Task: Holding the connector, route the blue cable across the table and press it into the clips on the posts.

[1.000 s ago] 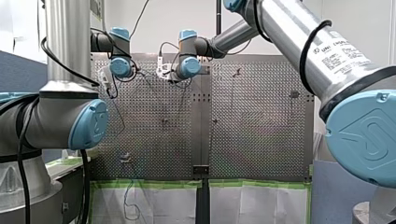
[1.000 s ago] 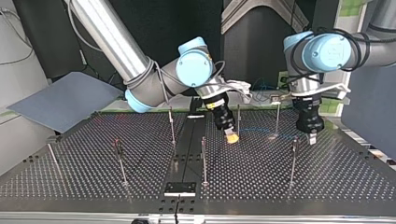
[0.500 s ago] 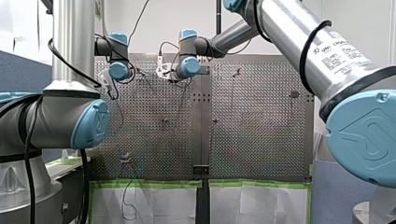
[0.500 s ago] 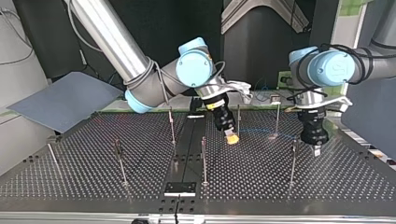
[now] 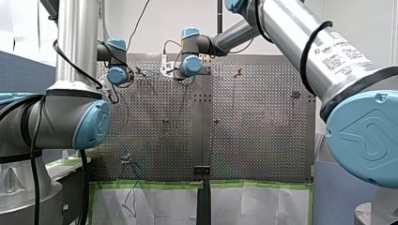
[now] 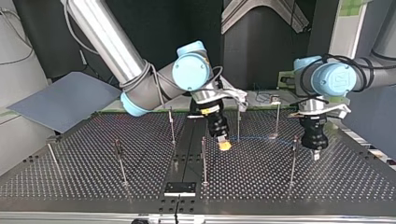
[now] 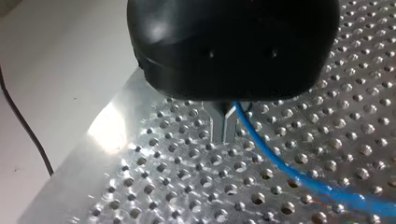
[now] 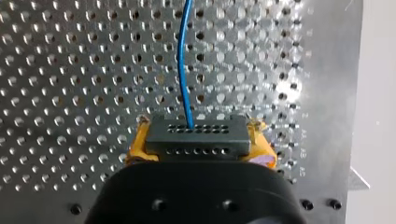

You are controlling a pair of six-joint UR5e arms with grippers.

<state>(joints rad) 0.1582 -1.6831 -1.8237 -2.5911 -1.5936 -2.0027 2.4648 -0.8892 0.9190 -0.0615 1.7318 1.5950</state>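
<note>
Yellow pads of my right gripper (image 6: 224,145) clamp the connector (image 8: 196,135), shifted toward the centre post (image 6: 203,158). My left gripper (image 6: 315,155), metal fingers (image 7: 217,123) pinched on the cable (image 7: 280,163), has come forward beside the top view's right post (image 6: 292,163), near the table (image 6: 355,177) side edge.

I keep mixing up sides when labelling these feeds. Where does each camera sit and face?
Front view: behind and above the shoulders, looking over the perforated table; my left arm at left, my right arm at right.
Top view: across the table, facing the arms; sides crossed, my right hand at left, my left hand at right.
Left wrist view: looks down its black hand at the table and blue cable.
Right wrist view: looks along its yellow-padded hand, clamped on the connector.
Shared: both wrist views show the blue cable.
</note>
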